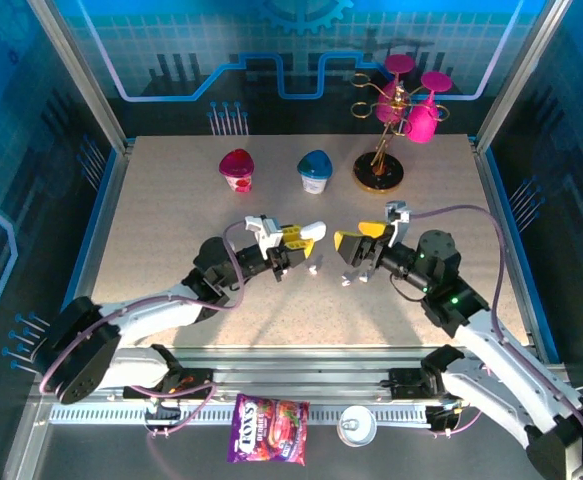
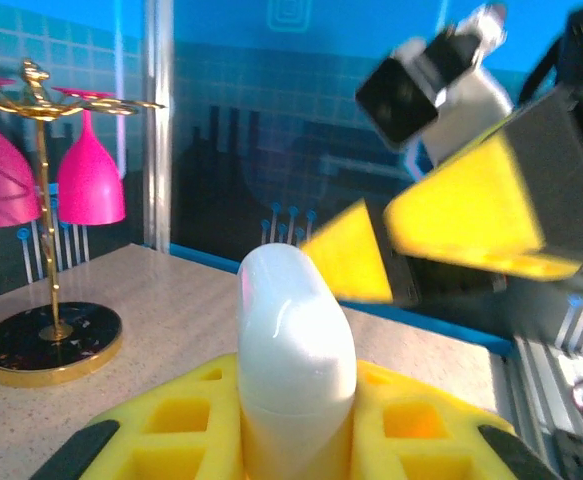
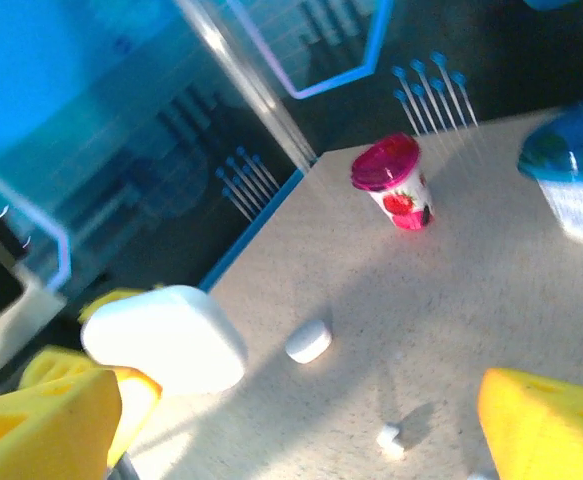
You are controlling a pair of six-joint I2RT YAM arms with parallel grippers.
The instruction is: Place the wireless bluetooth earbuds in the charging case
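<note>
Left tool (image 1: pixel 299 236) clenches the white pebble-shaped plastic case (image 2: pixel 293 340); right tool (image 3: pixel 291 410) gapes, released. Bring that one to the held white case.

Desk (image 1: pixel 136 264) beige with fine dark speckle. Stand (image 1: pixel 378 176) gold, its round base black with a gold rim; glasses (image 1: pixel 421 122) on it magenta. Left of the stand: cup (image 1: pixel 315 171) white with blue lid. Further left of the stand: second cup (image 1: pixel 237 170) white, magenta lid, red fruit print. Case (image 2: pixel 296 340) glossy white. Left gripper (image 1: pixel 301 240) jaws yellow, body black, camera block white. Right gripper (image 1: pixel 359 242) same yellow jaws, black body. Earbuds (image 1: pixel 313 269) white. Cables (image 1: pixel 451 208) lilac. Walls behind the stand blue with pale grid and lighter blue line pattern. Candy bag (image 1: pixel 268 441), well apart from the stand at the near edge, purple with red fruit and white lettering.
</note>
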